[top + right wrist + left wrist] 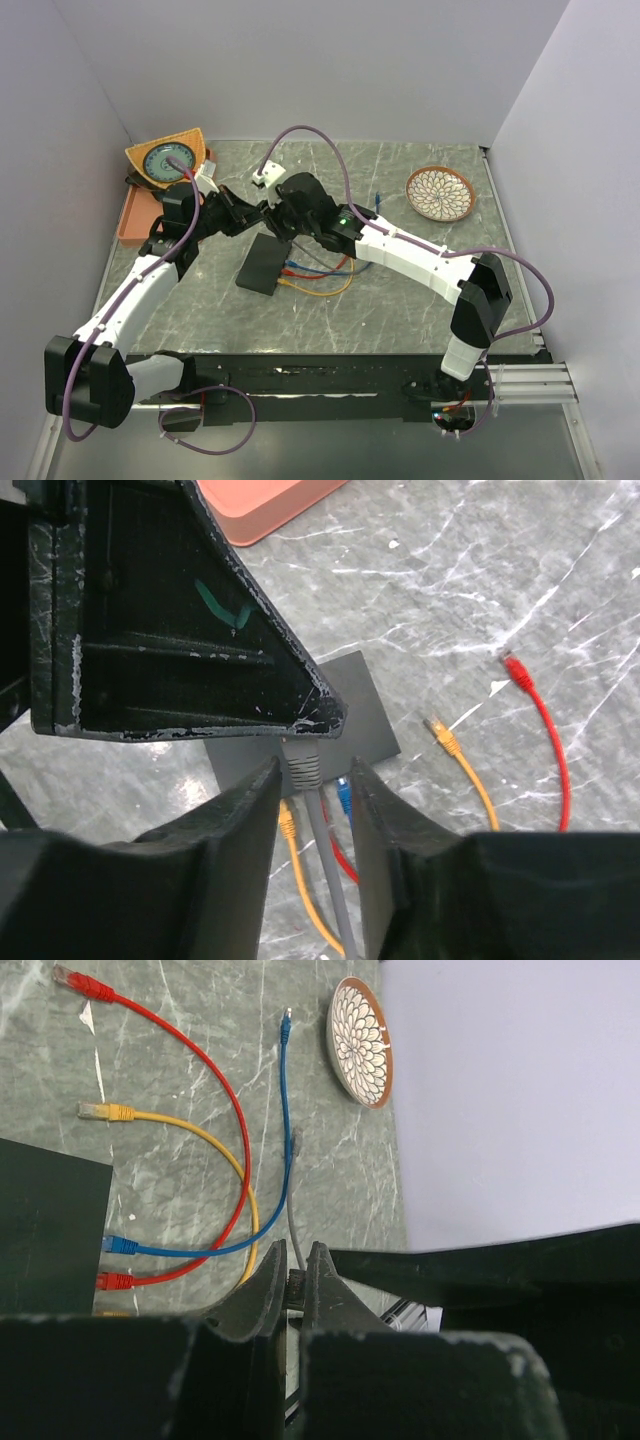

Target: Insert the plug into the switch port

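**Top view**
- Surface: grey-green marbled table (400, 290).
- Room: plain pale lilac walls (300, 60) on the left, far and right sides.
- Orange tray (133, 218): far left; a tan wedge with a round dial (167, 160) lies at its far end.
- Bowl (440, 193): far right, brown rim, white petal pattern inside.
- Black box (262, 265): flat at mid-table, under both arms' ends; red, yellow and blue cables loop out on its right.

**Left wrist view**
- Left gripper (297, 1260): fingers pressed together on the grey plug (297, 1282).
- Grey cable (292, 1195): trails from the plug across the table.
- Box edge: a blue plug (120, 1245) and a red plug (113, 1281) sit against it.

**Right wrist view**
- Right gripper (315, 800): fingers spread, one on each side of the grey plug, a gap showing on both sides.
- Plug: under the left gripper's tip, over the box's edge, just beside the blue plug.
- Switch port: hidden behind the left finger; whether the plug is in it cannot be told.
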`<state>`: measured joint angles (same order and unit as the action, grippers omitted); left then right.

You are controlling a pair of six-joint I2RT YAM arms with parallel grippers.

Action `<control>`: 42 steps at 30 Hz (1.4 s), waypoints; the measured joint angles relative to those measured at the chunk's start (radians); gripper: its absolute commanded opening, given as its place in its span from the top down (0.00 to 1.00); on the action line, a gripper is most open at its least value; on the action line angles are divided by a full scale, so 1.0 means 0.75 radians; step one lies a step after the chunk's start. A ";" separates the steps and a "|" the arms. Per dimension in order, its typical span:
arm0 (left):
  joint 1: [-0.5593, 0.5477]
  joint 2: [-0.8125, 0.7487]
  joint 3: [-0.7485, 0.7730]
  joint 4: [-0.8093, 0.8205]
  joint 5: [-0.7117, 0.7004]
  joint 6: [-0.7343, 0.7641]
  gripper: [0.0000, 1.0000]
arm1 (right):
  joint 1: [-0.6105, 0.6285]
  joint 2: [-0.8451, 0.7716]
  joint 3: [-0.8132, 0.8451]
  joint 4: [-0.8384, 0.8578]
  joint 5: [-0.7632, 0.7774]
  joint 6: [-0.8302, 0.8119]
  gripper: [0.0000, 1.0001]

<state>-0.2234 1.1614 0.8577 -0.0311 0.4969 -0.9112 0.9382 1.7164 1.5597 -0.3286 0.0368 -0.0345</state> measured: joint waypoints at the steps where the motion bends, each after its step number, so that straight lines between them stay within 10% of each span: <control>1: 0.001 0.000 0.000 0.000 0.002 0.000 0.99 | 0.000 0.000 0.000 0.000 -0.001 0.003 0.72; 10: 0.001 0.002 0.000 0.003 0.002 0.001 0.99 | 0.003 0.000 0.000 -0.002 -0.004 0.010 1.00; 18: 0.001 0.002 0.000 0.003 0.003 0.000 0.99 | 0.003 0.000 0.000 -0.001 -0.005 0.009 0.62; 26: 0.000 0.002 0.000 0.003 0.004 0.001 0.99 | 0.003 0.000 0.000 0.014 -0.018 0.010 0.80; 38: 0.000 0.002 0.000 0.003 0.007 0.000 0.99 | 0.003 0.000 0.000 0.015 -0.024 0.015 0.59; 42: 0.000 0.002 0.000 0.003 0.011 0.000 0.99 | 0.003 0.000 0.000 0.018 -0.028 0.015 0.73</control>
<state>-0.2234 1.1629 0.8577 -0.0288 0.5049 -0.9112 0.9401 1.7164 1.5597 -0.3149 0.0154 -0.0235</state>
